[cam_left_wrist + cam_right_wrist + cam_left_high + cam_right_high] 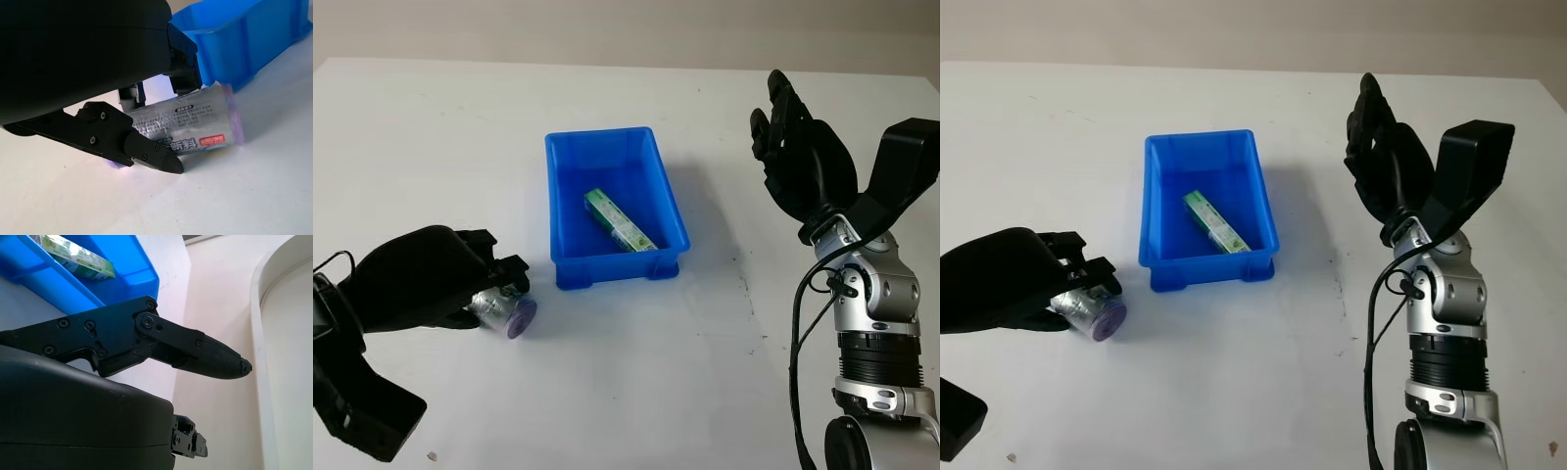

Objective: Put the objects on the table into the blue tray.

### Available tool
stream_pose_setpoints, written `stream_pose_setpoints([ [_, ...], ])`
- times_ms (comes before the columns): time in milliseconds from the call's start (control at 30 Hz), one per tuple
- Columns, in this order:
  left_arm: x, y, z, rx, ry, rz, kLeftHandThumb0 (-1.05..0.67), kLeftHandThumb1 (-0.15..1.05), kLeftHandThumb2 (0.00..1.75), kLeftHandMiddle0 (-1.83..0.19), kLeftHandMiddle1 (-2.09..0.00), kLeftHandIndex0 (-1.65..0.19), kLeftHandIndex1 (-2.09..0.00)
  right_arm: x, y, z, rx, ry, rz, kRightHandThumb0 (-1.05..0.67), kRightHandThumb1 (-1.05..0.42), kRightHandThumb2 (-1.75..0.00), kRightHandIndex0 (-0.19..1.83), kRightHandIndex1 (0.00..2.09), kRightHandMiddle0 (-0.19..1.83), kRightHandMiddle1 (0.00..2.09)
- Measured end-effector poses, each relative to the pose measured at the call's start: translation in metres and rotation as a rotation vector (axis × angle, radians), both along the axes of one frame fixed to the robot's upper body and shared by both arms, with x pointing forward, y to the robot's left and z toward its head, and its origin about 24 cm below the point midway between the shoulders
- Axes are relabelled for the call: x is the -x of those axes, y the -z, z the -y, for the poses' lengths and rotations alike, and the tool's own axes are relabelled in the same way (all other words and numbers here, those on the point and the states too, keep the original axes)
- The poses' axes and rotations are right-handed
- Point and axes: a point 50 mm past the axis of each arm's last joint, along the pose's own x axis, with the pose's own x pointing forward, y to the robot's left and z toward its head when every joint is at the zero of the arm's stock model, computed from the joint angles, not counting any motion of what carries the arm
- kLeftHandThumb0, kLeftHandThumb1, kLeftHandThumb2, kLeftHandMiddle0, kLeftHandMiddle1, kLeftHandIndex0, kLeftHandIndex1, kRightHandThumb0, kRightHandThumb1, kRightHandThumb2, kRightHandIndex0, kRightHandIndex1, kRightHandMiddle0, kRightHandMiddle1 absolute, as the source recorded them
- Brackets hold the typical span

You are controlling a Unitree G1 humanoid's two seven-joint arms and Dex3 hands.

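Fingers of the left hand (431, 279) clamp the silver purple-capped packet (504, 311) lying on the table (636, 382) just left of the blue tray (570, 166), which already holds a green box (620, 221), while the right hand (798, 152) hangs open, raised well right.

The right hand (146, 396) is up off the white table (225, 396), open and holding nothing. One black finger (195, 350) reaches out over the bare tabletop, its pointed tip touching nothing. Behind that finger, back toward its knuckle end, sits the blue tray (93, 276), and inside it a green and white box (78, 254) lies close against the near wall. Beyond the fingertip a curved pale edge (257, 347) in the background runs past, well apart from the finger.
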Motion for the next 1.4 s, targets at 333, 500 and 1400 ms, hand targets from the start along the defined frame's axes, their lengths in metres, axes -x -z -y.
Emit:
stream_pose_setpoints([
  [333,-0.005,0.001,-0.006,0.111,-0.091,-0.095,-0.17,0.99,0.05,-0.16,-1.94,-0.26,-1.37,0.000,0.000,0.001,-0.006,0.005,0.001,-0.73,-1.05,-0.72,-0.19,0.00,-0.19,0.00],
  [500,-0.008,-0.005,-0.005,0.163,-0.075,-0.083,-0.19,1.00,0.06,-0.22,-1.61,-0.26,-1.37,0.000,-0.001,0.002,-0.012,0.005,0.003,-0.73,-1.05,-0.71,-0.19,0.00,-0.19,0.00],
  [1400,-0.063,-0.145,0.008,0.173,-0.103,0.431,-0.22,0.89,0.06,-0.58,-1.44,-0.55,-1.00,-0.004,0.000,-0.004,0.008,-0.013,-0.005,-0.72,-1.05,-0.72,-0.19,0.00,-0.19,0.00],
])
